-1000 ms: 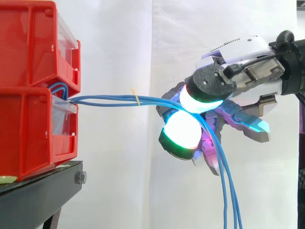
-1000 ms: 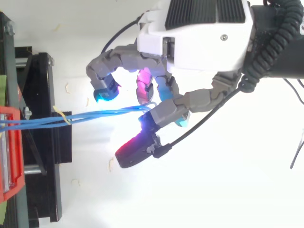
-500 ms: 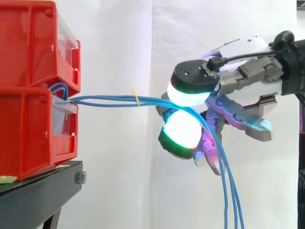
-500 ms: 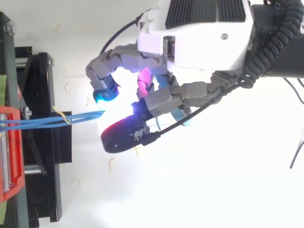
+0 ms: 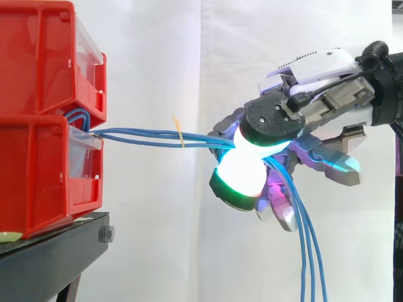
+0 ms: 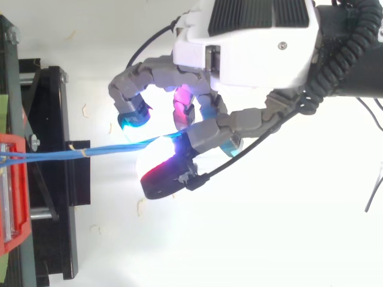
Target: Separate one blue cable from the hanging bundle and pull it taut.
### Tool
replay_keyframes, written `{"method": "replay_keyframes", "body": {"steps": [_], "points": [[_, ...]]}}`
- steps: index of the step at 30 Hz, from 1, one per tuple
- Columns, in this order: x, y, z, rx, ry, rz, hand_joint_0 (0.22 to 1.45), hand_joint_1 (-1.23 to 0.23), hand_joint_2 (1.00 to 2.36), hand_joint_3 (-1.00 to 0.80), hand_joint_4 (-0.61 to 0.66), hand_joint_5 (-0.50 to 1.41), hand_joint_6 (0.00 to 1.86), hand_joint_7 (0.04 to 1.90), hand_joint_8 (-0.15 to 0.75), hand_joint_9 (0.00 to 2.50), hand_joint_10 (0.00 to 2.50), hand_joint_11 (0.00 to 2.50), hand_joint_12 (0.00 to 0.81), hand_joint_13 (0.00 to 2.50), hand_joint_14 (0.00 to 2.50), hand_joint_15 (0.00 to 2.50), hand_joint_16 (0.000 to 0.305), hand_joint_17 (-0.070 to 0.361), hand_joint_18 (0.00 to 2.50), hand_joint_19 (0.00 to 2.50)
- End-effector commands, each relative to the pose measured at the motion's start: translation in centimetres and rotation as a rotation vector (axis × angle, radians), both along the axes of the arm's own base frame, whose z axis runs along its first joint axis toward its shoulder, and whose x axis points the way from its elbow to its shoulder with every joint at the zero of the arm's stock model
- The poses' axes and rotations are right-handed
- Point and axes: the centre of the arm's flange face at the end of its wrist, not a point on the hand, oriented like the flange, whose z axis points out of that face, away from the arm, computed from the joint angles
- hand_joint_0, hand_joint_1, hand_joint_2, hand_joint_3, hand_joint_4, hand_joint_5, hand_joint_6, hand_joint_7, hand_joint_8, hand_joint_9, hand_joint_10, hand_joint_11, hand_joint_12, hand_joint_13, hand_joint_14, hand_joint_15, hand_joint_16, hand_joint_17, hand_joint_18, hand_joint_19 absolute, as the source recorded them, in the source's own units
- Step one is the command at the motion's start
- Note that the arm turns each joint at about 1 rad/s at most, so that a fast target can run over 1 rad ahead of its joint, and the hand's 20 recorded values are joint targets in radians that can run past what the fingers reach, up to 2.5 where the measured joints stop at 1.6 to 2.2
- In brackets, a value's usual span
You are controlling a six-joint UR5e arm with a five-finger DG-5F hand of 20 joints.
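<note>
My hand (image 6: 257, 54) is clamping the blue cables (image 5: 195, 139) between two glowing pads (image 5: 242, 173) at centre frame. The bundle, bound by a yellow tie (image 5: 179, 129), is stretching level from the stacked red bins (image 5: 38, 126) at left, then dropping toward the bottom edge.

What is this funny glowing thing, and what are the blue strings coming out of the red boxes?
It is a robot hand. Its glowing fingers are its own, not lamps. One picture is taken from the side, the other from above, and both show the same scene. The strings are blue cables coming out of red bins on a black stand. The fingers are curled round the cables, pinching them; past the hand they hang down.
</note>
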Motion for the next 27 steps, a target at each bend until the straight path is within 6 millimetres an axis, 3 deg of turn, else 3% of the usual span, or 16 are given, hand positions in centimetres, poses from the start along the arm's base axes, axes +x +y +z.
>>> {"method": "replay_keyframes", "body": {"steps": [1, 8, 10, 12, 18, 27], "points": [[0.00, 0.00, -0.02, 0.000, 0.001, 0.000, 0.66, -0.81, 1.01, -0.31, 0.07, 0.14, 0.50, 1.38, 0.118, 1.87, 0.01, 0.30, 0.227, 1.20, 0.01, 0.40, 0.045, 0.102, 0.69, 0.52], [-0.02, -0.11, -0.02, 0.000, 0.001, -0.001, 0.62, -0.79, 1.01, -0.38, 0.07, 0.13, 0.50, 1.38, 0.114, 1.86, 0.01, 0.31, 0.224, 1.19, 0.02, 0.41, 0.045, 0.100, 0.68, 0.53], [-0.02, -0.11, -0.02, 0.000, 0.001, -0.001, 0.56, -0.72, 1.00, -0.47, 0.08, 0.13, 0.50, 1.38, 0.110, 1.87, 0.01, 0.31, 0.228, 1.19, 0.02, 0.40, 0.046, 0.104, 0.68, 0.53], [-0.04, -0.12, -0.09, 0.000, 0.002, -0.001, 0.48, -0.54, 1.00, -0.50, 0.08, 0.14, 0.50, 1.36, 0.112, 1.89, 0.01, 0.26, 0.240, 1.22, 0.01, 0.39, 0.052, 0.118, 0.72, 0.50], [0.00, -0.11, -0.01, 0.000, -0.001, -0.001, 0.53, -0.26, 1.00, -0.50, 0.04, 0.14, 0.50, 1.35, 0.096, 1.91, 0.01, 0.26, 0.224, 1.23, 0.01, 0.39, 0.048, 0.108, 0.70, 0.52], [0.00, -0.11, -0.01, -0.001, -0.001, -0.001, 0.71, -0.57, 1.00, -0.47, 0.04, 0.14, 0.50, 1.34, 0.065, 1.96, 0.01, 0.31, 0.223, 1.23, 0.02, 0.39, 0.043, 0.097, 0.70, 0.53]]}}
